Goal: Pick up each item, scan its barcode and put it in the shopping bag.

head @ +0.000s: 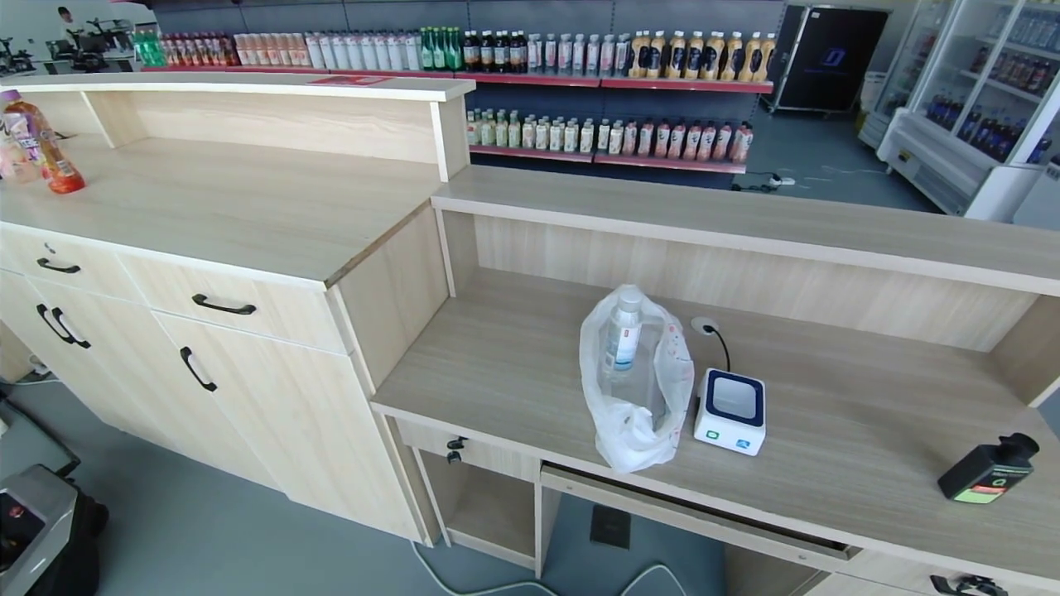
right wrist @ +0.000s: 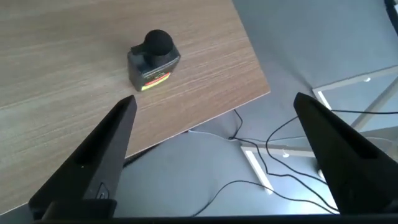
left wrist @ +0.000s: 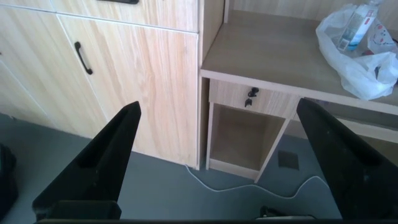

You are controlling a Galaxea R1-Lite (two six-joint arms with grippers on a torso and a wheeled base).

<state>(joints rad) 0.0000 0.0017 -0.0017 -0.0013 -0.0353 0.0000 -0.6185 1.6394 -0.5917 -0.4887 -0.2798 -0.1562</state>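
A clear plastic shopping bag stands on the low desk with a clear water bottle upright inside it. Right beside the bag sits a white scanner with a dark blue-rimmed window. A black bottle with a green and red label stands upright near the desk's right front edge. My left gripper hangs open above desk height, facing the cabinet doors, with the bag up ahead. My right gripper is open over the desk's corner, with the black bottle just beyond it.
An orange drink bottle stands on the tall counter at the left. Cabinet doors and an open cubby lie under the counters. Cables trail on the floor past the desk corner. Stocked shelves and fridges stand behind.
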